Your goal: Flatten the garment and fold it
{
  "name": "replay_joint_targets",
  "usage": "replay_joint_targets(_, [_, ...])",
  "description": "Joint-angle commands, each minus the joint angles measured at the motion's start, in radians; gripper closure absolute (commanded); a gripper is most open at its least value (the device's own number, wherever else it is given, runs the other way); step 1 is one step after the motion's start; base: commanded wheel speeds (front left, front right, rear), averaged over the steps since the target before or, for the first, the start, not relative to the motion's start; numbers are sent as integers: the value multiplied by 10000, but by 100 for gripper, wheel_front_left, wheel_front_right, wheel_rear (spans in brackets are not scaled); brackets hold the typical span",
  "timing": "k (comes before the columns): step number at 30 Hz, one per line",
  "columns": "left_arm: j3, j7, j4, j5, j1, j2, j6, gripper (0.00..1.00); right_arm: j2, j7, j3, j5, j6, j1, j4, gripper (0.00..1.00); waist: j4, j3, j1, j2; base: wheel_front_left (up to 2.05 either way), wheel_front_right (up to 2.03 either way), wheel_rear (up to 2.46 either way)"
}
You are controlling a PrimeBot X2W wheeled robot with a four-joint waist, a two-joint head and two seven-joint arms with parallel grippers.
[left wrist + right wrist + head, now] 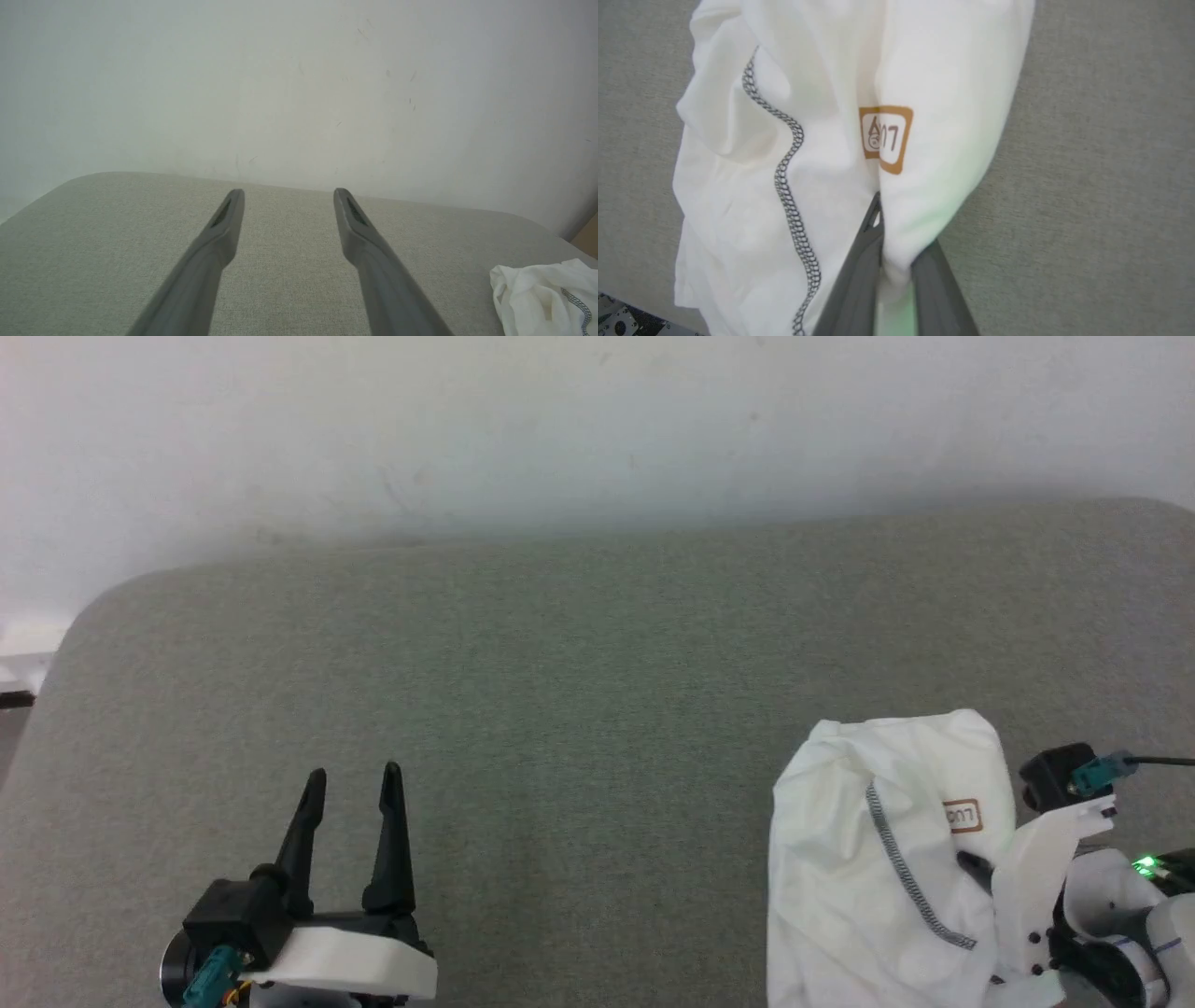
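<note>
The garment [878,859] is a bunched heap of white cloth at the lower right of the grey surface, with a grey-black zigzag seam and a small brown-framed label [962,816]. My right gripper [971,864] is shut on a fold of it just below the label. In the right wrist view the cloth [822,140] is pinched between the two dark fingers [859,275], and the gripper [879,210] meets at the fold. My left gripper [353,779] stands open over bare surface at the lower left, far from the cloth. In the left wrist view, its gripper [288,193] frames nothing, with the garment [542,294] at the lower right.
The grey padded surface [560,691] has a rounded far-left corner and runs back to a white wall [560,429]. A wide stretch of it lies between the two grippers. A strip of floor shows past the left edge.
</note>
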Motion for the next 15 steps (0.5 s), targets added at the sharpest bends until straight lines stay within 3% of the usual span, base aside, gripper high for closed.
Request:
replay_joint_targets(1, [-1, -35, -149, 95, -147, 20, -4, 0, -254, 204, -173, -231, -9, -137, -16, 100, -1315, 690, 1, 0, 0, 0, 0])
replay_joint_targets(7, [-49, 30, -299, 206, -914, 216, -146, 0, -696, -93, -681, -949, -9, -902, 690, 100, -2580, 2094, 1, 0, 0, 0, 0])
replay_joint_targets(15, [-262, 397, -600, 599, -2184, 666, -372, 0, -803, -2272, -1885, -1578, -9, -2462, 2678, 100, -3219, 3665, 1, 0, 0, 0, 0])
